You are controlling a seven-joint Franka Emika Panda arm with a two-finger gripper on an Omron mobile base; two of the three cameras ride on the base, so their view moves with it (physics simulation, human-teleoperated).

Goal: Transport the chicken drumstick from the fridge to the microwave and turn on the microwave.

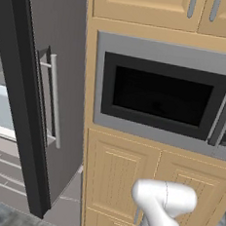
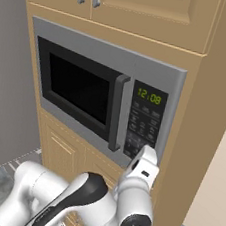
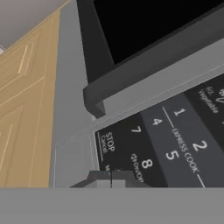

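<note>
Pale wood cabinets frame the microwave point(image 2: 107, 91), which fills the middle of both base views with its door shut and window dark; the fridge point(image 1: 42, 103) stands at the left of the left base view, its door swung open. The drumstick is not something I can make out; behind that black glass I cannot tell whether it sits inside. My gripper point(image 3: 111, 178) sits at the bottom centre of the hand view, fingers closed together with nothing between them, right up against the lower corner of the control panel point(image 2: 145, 123). The risk I judge from here is a wrong press: the keys are packed tight, and my tip hovers near STOP, so a slight drift could cancel rather than start, or glance off onto the grey frame. Readable on the panel: "STOP", "EXPRESS COOK", digits 1, 2, 4, 5, 7, 8, and a green clock showing 12:08.
</note>
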